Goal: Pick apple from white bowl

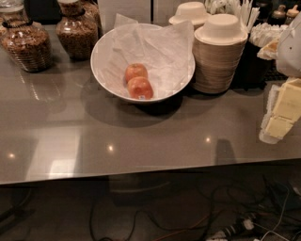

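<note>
The white bowl (pixel 101 66) stands at the back middle of the grey counter, lined with crinkled white paper (pixel 155 47). Two red-orange apples lie in it, touching: one nearer the back (pixel 136 72) and one in front (pixel 140 88) with a small sticker. My gripper (pixel 281 115) shows at the right edge as white and pale yellow parts. It hangs above the counter's right side, well to the right of the bowl and apart from it. It holds nothing that I can see.
A tall stack of beige paper bowls (pixel 220 52) stands just right of the white bowl, with another stack (pixel 190 12) behind. Glass jars of snacks (pixel 28 44) (pixel 76 30) stand at the back left. Cutlery and napkins (pixel 263 33) are at the back right. Cables lie on the floor below the counter's front edge.
</note>
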Tool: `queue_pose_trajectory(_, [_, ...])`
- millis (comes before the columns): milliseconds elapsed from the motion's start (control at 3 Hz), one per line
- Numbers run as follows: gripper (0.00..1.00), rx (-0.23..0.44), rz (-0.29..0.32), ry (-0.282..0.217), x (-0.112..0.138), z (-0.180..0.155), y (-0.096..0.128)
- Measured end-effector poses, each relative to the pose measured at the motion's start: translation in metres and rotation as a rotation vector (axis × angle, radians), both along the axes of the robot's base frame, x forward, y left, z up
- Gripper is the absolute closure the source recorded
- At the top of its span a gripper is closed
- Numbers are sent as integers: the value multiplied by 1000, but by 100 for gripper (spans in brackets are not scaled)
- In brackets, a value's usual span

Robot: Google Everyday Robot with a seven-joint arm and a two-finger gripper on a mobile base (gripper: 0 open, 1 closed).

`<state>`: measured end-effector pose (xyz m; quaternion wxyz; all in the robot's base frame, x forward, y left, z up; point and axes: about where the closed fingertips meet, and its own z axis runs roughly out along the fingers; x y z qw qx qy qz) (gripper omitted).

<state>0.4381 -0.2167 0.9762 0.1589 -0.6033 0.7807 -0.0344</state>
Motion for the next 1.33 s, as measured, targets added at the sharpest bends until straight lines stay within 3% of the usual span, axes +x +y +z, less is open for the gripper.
queue_pose_trajectory(333, [0, 0, 0, 0, 0, 0, 0])
queue_pose_trajectory(667, [0, 52, 16, -49, 11, 3, 12])
queue_pose_trajectory(1000, [0, 144, 52, -109, 36, 6, 40])
queue_pose_trajectory(1333, [0, 244, 77, -139, 65, 7, 75])
